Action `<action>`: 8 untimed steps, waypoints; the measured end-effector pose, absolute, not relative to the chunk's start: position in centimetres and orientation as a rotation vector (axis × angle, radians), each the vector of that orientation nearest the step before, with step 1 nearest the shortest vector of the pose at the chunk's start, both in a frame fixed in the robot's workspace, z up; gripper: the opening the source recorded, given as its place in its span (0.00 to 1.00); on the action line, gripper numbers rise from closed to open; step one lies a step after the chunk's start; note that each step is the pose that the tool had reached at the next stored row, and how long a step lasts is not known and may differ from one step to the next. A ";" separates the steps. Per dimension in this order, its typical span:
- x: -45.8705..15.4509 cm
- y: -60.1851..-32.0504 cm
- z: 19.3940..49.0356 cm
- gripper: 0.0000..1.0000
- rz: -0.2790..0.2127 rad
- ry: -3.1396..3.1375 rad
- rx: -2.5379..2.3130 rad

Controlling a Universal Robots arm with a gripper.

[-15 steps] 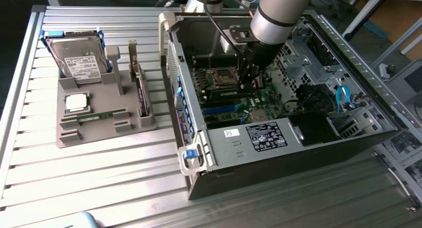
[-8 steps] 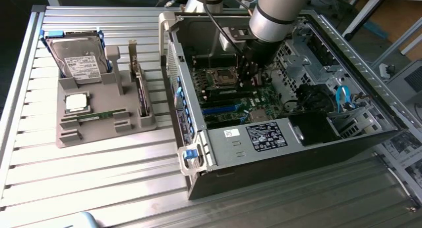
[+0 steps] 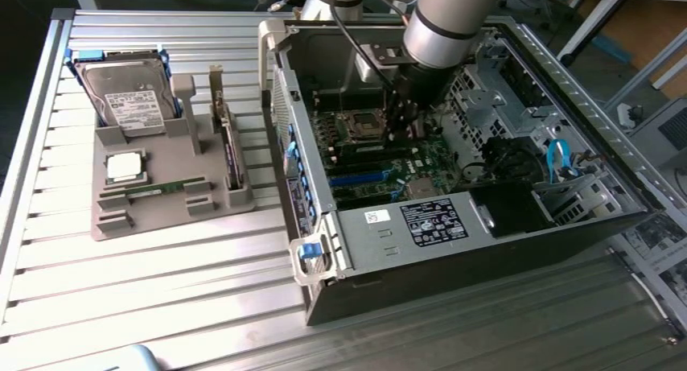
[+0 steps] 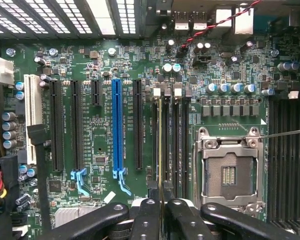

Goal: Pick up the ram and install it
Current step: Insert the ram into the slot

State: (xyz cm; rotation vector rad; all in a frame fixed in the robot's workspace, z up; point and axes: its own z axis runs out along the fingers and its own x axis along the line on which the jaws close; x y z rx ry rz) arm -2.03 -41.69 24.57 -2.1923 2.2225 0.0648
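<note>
Green and thin, the long narrow ram stick (image 4: 160, 145) shows edge-on, pinched from either side between the two black fingertips of the pincer (image 4: 160, 191), which is closed on it. The stick stands upright over the green motherboard (image 4: 130, 65), lined up along one of the black memory slots (image 4: 172, 145) just beside the empty square silver processor socket (image 4: 230, 172). I cannot tell whether its lower edge sits in the slot. A long blue expansion slot (image 4: 117, 127) lies further off on its other side. The grey arm (image 3: 451, 21) reaches down into the open black computer case (image 3: 516, 266) lying on the ribbed metal surface (image 3: 161, 290). On the exterior view's left, a grey plastic holder (image 3: 118, 218) carries a silver hard drive (image 3: 129, 97), a square silver chip (image 3: 125, 166) and a second green stick (image 3: 161, 187) standing on its long edge.
</note>
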 end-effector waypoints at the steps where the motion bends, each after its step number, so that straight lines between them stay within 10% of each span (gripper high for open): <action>1: -2.0 -41.7 24.5 0.12 0.065 2.222 -2.192; 8: -2.1 -41.7 24.1 0.12 0.065 2.223 -2.192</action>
